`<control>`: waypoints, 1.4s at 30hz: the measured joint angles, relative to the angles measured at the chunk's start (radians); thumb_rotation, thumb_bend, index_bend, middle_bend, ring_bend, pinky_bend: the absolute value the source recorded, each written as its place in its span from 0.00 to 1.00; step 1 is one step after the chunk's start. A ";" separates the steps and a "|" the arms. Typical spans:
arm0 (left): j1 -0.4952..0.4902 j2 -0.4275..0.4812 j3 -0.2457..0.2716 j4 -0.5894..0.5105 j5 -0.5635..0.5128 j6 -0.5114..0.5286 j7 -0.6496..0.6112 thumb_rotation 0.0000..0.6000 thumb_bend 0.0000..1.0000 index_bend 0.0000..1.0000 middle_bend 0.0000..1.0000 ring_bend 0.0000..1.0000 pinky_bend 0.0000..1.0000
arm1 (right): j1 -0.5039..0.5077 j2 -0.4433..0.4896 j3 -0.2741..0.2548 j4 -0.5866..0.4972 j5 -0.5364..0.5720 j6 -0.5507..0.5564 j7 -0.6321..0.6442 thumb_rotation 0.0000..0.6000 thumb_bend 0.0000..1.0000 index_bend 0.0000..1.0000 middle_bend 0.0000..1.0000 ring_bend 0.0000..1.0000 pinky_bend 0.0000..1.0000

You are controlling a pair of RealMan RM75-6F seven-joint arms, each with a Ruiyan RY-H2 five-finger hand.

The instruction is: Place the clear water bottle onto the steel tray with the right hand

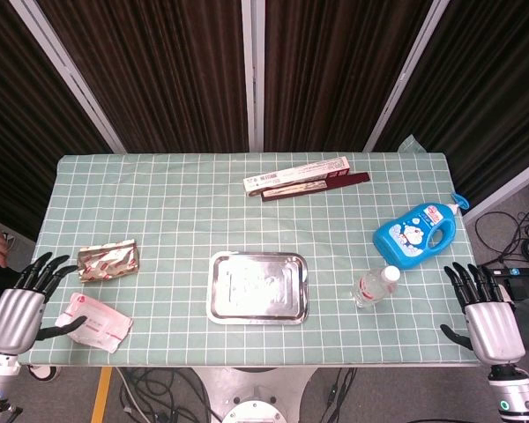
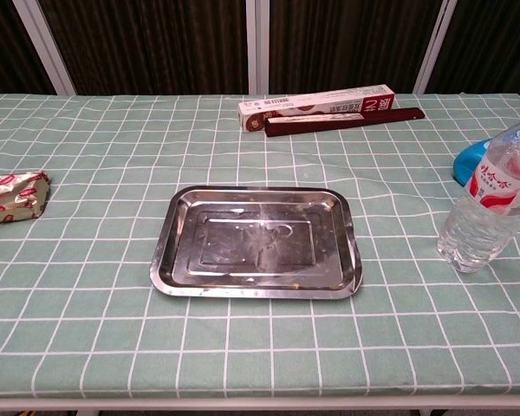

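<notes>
The clear water bottle with a red-and-white label stands upright on the green checked cloth, right of the steel tray. The tray lies bare at the table's front centre. My right hand hovers open at the table's right front edge, fingers spread, apart from the bottle and to its right. My left hand is open at the left front edge, holding nothing. Neither hand shows in the chest view.
A blue detergent bottle lies just behind the water bottle. A long red-and-white box lies at the back centre. A foil snack pack and a white pouch lie near the left hand.
</notes>
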State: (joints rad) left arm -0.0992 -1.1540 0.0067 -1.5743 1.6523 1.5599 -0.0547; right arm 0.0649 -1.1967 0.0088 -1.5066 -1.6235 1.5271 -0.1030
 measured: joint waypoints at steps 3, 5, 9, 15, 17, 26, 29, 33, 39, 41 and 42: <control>-0.001 -0.004 -0.003 0.004 0.001 0.004 -0.001 0.82 0.09 0.26 0.23 0.10 0.19 | 0.001 0.003 0.001 -0.003 -0.001 0.001 -0.003 1.00 0.03 0.00 0.06 0.00 0.00; -0.001 -0.005 -0.005 0.005 0.002 0.007 0.001 0.82 0.09 0.26 0.23 0.10 0.19 | 0.000 0.008 0.001 -0.006 -0.003 0.006 -0.003 1.00 0.03 0.00 0.06 0.00 0.00; -0.003 0.001 -0.007 -0.003 0.002 0.006 0.009 0.82 0.09 0.26 0.23 0.10 0.19 | -0.007 0.024 0.001 -0.018 -0.006 0.020 0.003 1.00 0.03 0.00 0.06 0.00 0.00; -0.009 0.005 -0.012 -0.007 -0.001 0.000 0.006 0.82 0.09 0.26 0.23 0.10 0.19 | -0.014 0.040 0.001 -0.018 0.007 0.021 0.038 1.00 0.03 0.00 0.06 0.00 0.00; -0.010 0.003 -0.011 -0.005 -0.001 -0.004 0.002 0.82 0.09 0.26 0.23 0.10 0.19 | -0.014 0.040 0.005 -0.012 0.022 0.015 0.054 1.00 0.03 0.00 0.07 0.00 0.00; -0.020 -0.020 -0.013 0.012 0.000 -0.010 -0.012 0.82 0.09 0.26 0.23 0.10 0.19 | -0.001 0.026 0.010 0.000 0.066 -0.048 0.244 1.00 0.00 0.00 0.10 0.00 0.00; -0.020 -0.021 -0.015 0.017 -0.003 -0.009 -0.013 0.82 0.09 0.26 0.23 0.10 0.19 | 0.008 0.016 0.010 0.010 0.076 -0.080 0.408 1.00 0.00 0.00 0.09 0.00 0.00; -0.021 -0.020 -0.015 0.024 -0.007 -0.013 -0.015 0.82 0.09 0.26 0.23 0.10 0.19 | 0.020 -0.007 0.017 0.027 0.089 -0.111 0.693 1.00 0.00 0.00 0.09 0.00 0.00; -0.022 -0.023 -0.013 0.031 -0.005 -0.013 -0.017 0.82 0.09 0.26 0.23 0.10 0.19 | 0.059 -0.052 0.027 0.074 0.084 -0.171 1.152 1.00 0.00 0.00 0.11 0.00 0.00; -0.023 -0.023 -0.014 0.033 -0.006 -0.012 -0.018 0.82 0.09 0.26 0.23 0.10 0.19 | 0.082 -0.074 0.027 0.093 0.075 -0.202 1.257 1.00 0.00 0.00 0.12 0.00 0.00; -0.023 -0.023 -0.014 0.034 -0.007 -0.012 -0.020 0.82 0.09 0.26 0.23 0.10 0.19 | 0.090 -0.084 0.026 0.102 0.071 -0.214 1.287 1.00 0.00 0.00 0.13 0.00 0.00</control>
State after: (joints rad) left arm -0.1222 -1.1771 -0.0078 -1.5401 1.6454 1.5478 -0.0747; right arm 0.1554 -1.2804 0.0353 -1.4050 -1.5522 1.3136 1.1843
